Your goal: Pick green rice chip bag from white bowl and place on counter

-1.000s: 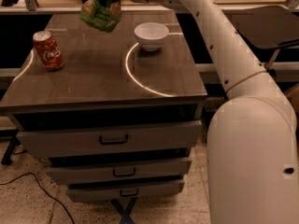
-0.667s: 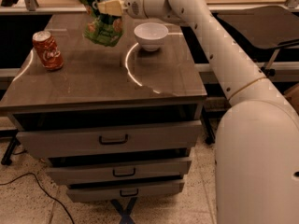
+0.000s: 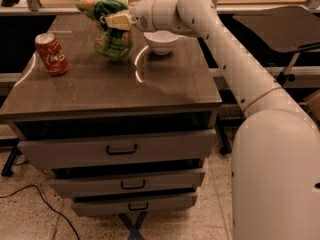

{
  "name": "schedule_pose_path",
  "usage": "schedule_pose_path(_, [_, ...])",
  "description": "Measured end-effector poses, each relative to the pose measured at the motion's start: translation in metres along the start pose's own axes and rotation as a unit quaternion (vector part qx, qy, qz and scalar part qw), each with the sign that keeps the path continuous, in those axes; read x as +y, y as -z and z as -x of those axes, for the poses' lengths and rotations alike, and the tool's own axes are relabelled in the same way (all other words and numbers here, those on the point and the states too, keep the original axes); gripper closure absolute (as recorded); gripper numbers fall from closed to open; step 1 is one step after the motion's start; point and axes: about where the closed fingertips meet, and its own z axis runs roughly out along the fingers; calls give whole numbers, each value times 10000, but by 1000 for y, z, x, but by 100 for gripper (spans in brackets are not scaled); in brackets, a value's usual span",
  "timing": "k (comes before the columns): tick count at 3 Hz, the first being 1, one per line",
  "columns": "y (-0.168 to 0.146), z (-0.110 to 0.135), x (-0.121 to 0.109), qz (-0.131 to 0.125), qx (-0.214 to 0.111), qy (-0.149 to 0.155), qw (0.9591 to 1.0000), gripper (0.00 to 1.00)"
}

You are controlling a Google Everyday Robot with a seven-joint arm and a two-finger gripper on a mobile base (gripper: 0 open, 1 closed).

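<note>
We log the gripper point(image 3: 113, 22) releasing the bag point(image 3: 113, 43) over the table point(image 3: 105, 86) between bowl point(image 3: 161, 42) and can point(image 3: 51, 54) (can upright)

- Hidden under opening gripper point(image 3: 114, 21) at 11 o'clock: middle of green rice chip bag point(image 3: 113, 44).
- Behind arm point(image 3: 225, 55): white bowl point(image 3: 161, 45) far rim.
- Cut off, 4 o'clock: robot body point(image 3: 280, 174).

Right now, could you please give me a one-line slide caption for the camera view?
End effector releases the green rice chip bag over the counter, between white bowl and red soda can.
</note>
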Motion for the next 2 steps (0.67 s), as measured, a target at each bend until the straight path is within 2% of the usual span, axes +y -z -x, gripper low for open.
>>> schedule_pose_path(1, [-6,-1,7,156,27,45,9999,4])
schedule_pose_path(2, [-6,-1,9,185,42,50,9998,0])
